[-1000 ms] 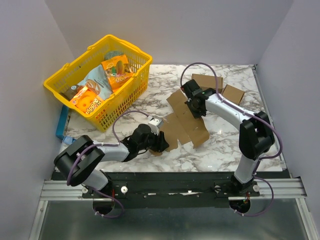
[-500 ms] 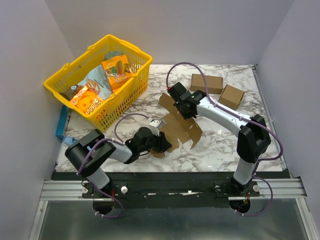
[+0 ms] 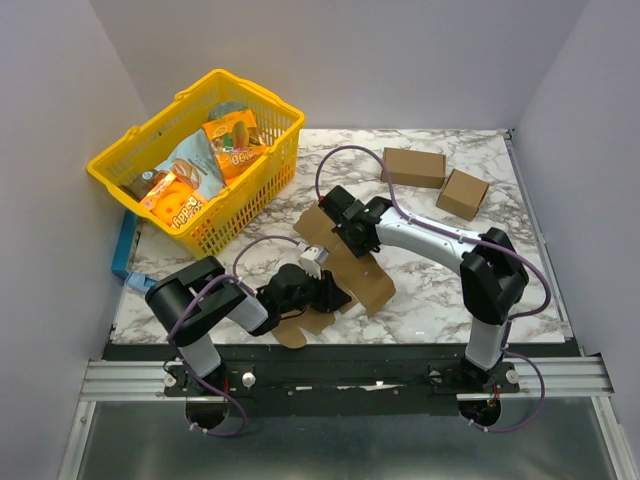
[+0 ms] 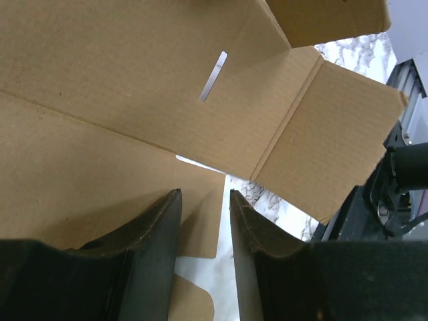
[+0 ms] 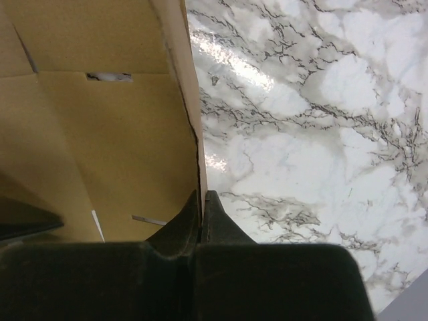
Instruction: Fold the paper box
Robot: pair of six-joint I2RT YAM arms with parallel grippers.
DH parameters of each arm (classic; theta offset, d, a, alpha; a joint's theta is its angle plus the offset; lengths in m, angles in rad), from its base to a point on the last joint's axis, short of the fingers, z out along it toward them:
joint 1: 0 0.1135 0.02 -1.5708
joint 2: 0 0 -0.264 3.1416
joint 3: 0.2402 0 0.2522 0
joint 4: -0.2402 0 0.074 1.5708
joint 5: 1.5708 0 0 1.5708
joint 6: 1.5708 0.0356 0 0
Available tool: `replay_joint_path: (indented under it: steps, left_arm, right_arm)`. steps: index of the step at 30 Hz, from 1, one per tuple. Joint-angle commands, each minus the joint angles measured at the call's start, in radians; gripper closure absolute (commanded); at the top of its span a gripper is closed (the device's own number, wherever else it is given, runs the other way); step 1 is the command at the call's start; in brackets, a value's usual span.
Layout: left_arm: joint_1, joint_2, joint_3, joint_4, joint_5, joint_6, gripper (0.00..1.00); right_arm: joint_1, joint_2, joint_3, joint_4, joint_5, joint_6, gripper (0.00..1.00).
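Right wrist: my right pincer (image 5: 200, 199) nips a panel of the paper box (image 5: 100, 134) at its tips only; a twist may slip it.

Paper box (image 3: 370, 285): plain brown corrugated die-cut sheet, mostly unfolded, no box shape yet. Sits approx. centre-front on marble table (image 3: 430, 290). Far-side panel tilted up off surface, its top edge pinched by right gripper (image 5: 202, 200). Near part lies lower: creased panels, a squarish side flap sticking out, a narrow slot cut in one panel. Rounded tab (image 3: 290, 335) pokes out near-left, close to table's front edge.
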Motion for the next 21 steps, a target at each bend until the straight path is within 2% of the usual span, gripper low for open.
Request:
replay_joint_path:
  steps: [1,3,5,6,7,9,11,12,15,18,21]
  left_arm:
    - [-0.010,0.044,-0.028,0.116,-0.003,-0.051,0.56]
    - [-0.010,0.003,-0.023,0.083,-0.004,-0.040,0.54]
    - [-0.010,-0.055,-0.002,0.011,-0.030,0.009,0.44]
    - [-0.010,-0.129,0.012,-0.102,-0.046,0.033,0.39]
    - [-0.010,-0.170,0.039,-0.162,-0.067,0.062,0.29]
    - [-0.010,-0.287,0.058,-0.311,-0.125,0.131,0.21]
    - [-0.010,-0.353,0.070,-0.388,-0.164,0.179,0.15]
    - [-0.009,-0.400,0.070,-0.451,-0.191,0.194,0.14]
    - [-0.009,-0.410,0.053,-0.513,-0.207,0.233,0.14]
    - [-0.010,-0.355,0.029,-0.501,-0.218,0.233,0.19]
    - [-0.010,-0.311,-0.013,-0.435,-0.216,0.222,0.30]
  right_arm:
    - [0.020,0.005,-0.012,0.020,0.002,0.044,0.99]
    - [0.022,0.002,-0.011,0.015,0.049,-0.001,0.99]
    - [0.017,-0.006,-0.011,0.014,0.115,-0.036,0.99]
    - [0.013,-0.009,-0.009,0.012,0.128,-0.068,0.99]
    - [0.008,-0.015,-0.009,0.012,0.137,-0.077,0.99]
    - [-0.009,-0.041,-0.009,0.018,0.120,-0.131,0.99]
    - [-0.023,-0.057,-0.009,0.021,0.109,-0.153,0.99]
    - [-0.026,-0.072,-0.014,0.024,0.103,-0.186,0.99]
    - [-0.027,-0.086,-0.018,0.032,0.067,-0.238,0.99]
    - [-0.032,-0.087,-0.014,0.032,0.060,-0.262,0.99]
    - [-0.040,-0.081,-0.006,0.032,0.074,-0.272,0.99]
